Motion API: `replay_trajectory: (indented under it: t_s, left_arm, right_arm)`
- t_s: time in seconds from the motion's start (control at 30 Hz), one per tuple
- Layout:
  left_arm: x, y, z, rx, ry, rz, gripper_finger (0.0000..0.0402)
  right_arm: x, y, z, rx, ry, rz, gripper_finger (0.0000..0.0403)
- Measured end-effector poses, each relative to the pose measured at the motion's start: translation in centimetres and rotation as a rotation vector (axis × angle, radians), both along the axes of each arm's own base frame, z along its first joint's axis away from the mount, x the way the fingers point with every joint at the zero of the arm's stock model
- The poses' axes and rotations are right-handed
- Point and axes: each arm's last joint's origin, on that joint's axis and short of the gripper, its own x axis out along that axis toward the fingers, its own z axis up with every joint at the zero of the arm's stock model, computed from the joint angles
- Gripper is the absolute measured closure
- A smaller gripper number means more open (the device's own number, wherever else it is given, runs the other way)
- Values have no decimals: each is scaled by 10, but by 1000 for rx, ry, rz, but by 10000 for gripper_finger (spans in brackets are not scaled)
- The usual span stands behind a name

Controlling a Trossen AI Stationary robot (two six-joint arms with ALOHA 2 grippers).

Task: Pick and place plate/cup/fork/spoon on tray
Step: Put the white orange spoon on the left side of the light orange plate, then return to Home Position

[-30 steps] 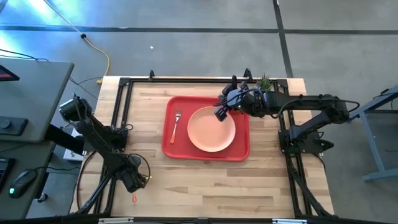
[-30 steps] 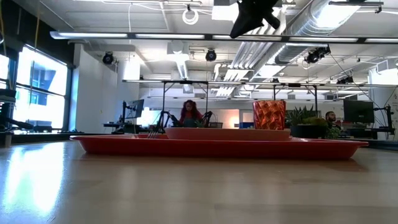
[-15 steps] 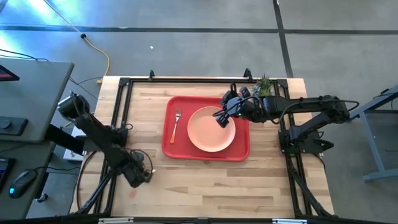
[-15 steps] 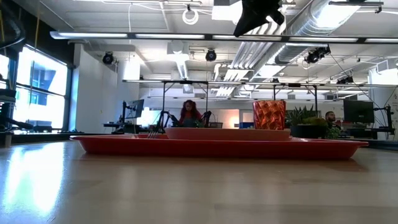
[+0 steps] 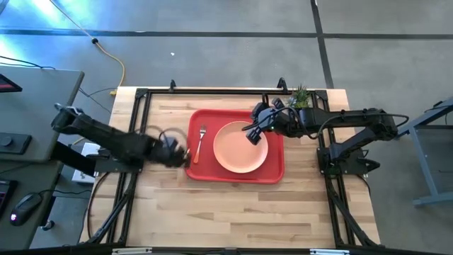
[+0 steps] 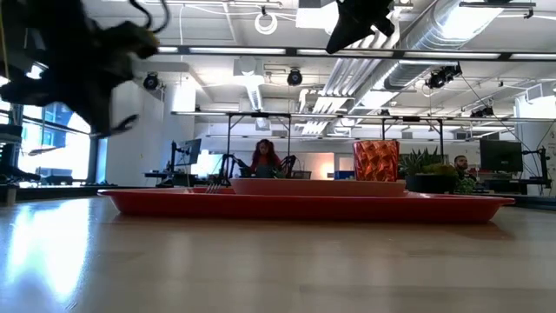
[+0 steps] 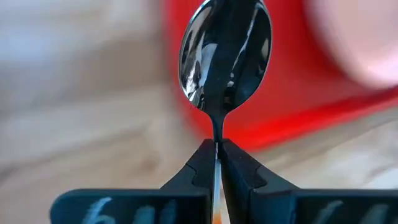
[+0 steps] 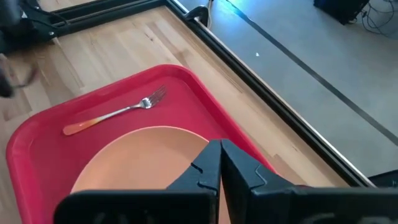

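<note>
- High view: the left end effector (image 5: 177,153) sits just beside the tray (image 5: 199,172), at its left rim, with the fork (image 5: 200,141) lying lengthwise just inside that rim and the plate (image 5: 239,149) filling the tray's middle. The left arm is much the nearer to the free strip of tray; the right end effector (image 5: 250,136) hangs over the plate's upper right edge.
- Low view: the cup (image 6: 375,160) stands behind the tray's right half, beside the potted plant (image 6: 430,176); whether it rests on the tray cannot be told.
- Left wrist view: the left end effector is clamped on the spoon (image 7: 224,59) by its neck, bowl pointing ahead toward the tray, long axis in line with the fingers.
- Right wrist view: the right end effector is closed on nothing, above the plate.
- Against the earlier frame: the left arm has swung from the worktop's near left corner up to the tray's left rim; the right has barely shifted.
</note>
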Motion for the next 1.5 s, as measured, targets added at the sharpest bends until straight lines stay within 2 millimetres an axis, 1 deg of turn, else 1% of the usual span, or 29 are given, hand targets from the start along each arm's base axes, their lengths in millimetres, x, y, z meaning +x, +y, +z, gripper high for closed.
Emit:
replay_trajectory:
  t_s: [0.13, 0.2, 0.27, 0.37, 0.43, 0.5, 0.67, 0.77, 0.9, 1.03, 1.23, 1.37, 1.43, 1.5]
  left_arm:
    - [29, 41, 3, 91, -139, -3, 396]
    - [38, 64, 2, 142, -174, 10, 396]
    - [43, 87, -2, 172, -151, 28, 396]
    - [49, 115, -11, 197, -69, 7, 396]
    - [55, 128, -13, 201, -46, -27, 396]
    - [66, 137, -12, 207, -43, -65, 396]
    - [94, 146, -13, 197, -31, -119, 396]
    - [107, 145, -28, 128, -10, -131, 396]
    - [115, 140, -51, 26, 26, -142, 396]
    - [119, 137, -63, 0, 52, -140, 395]
    - [122, 137, -61, 0, 15, -117, 368]
    - [121, 142, -57, 15, 1, -109, 343]
    - [119, 145, -53, 36, -10, -142, 332]
    - [114, 148, -43, 62, -27, -200, 322]
  right_arm:
    - [0, 2, 0, 11, -3, -1, 401]
    - [-1, 6, -1, 27, -4, -1, 401]
    - [-2, 11, -2, 42, 1, 2, 401]
    - [-4, 19, -4, 65, 12, 4, 401]
    - [-5, 25, -5, 82, 13, -2, 401]
    - [-7, 31, -7, 93, 22, -4, 401]
    - [-12, 42, -9, 99, 23, -37, 401]
    - [-14, 46, -10, 109, 34, -45, 401]
    - [-18, 51, -12, 103, 48, -66, 401]
    - [-22, 55, -13, 76, 51, -104, 401]
    - [-27, 55, -14, 63, 55, -168, 401]
    - [-33, 53, -9, 63, 27, -184, 401]
    - [-36, 52, -4, 45, 11, -177, 401]
    - [-41, 51, 1, 26, 1, -165, 401]
